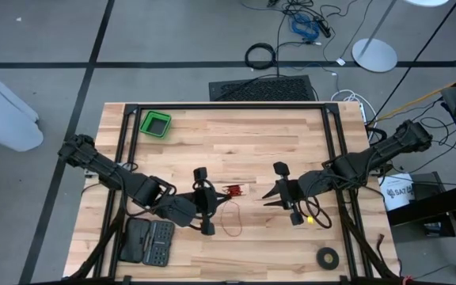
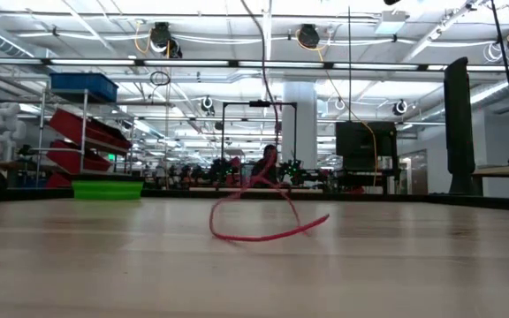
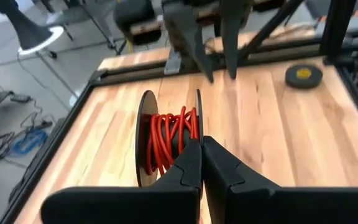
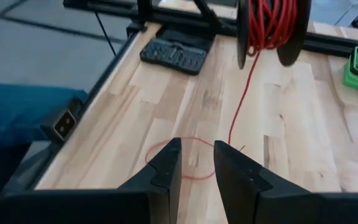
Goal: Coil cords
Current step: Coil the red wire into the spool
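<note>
A spool [image 1: 233,191] wound with thin red cord is held above the table's middle by my left gripper [image 3: 201,163], which is shut on it. The cord's free part [image 4: 246,93] hangs down from the spool. Its end lies in a loose loop [image 1: 229,218] on the table, also seen in the low view [image 2: 263,231]. My right gripper [image 4: 196,163] is open and empty. It faces the spool from the table's right side, well above the table top. My left gripper pinches the rim of one thin flange [image 3: 198,132] of the spool between its two fingers. The fingers come roughly level from the table's left. The spool is lifted clear of the table, its flanges upright, and the cord hangs slack below it.
A green bin [image 1: 155,123] stands at the far left. A dark tool case [image 1: 150,241] lies at the near left. A black tape ring [image 1: 328,256] lies at the near right, and a small yellow thing [image 1: 311,219] lies under the right arm. Black frame rails run along the table's sides.
</note>
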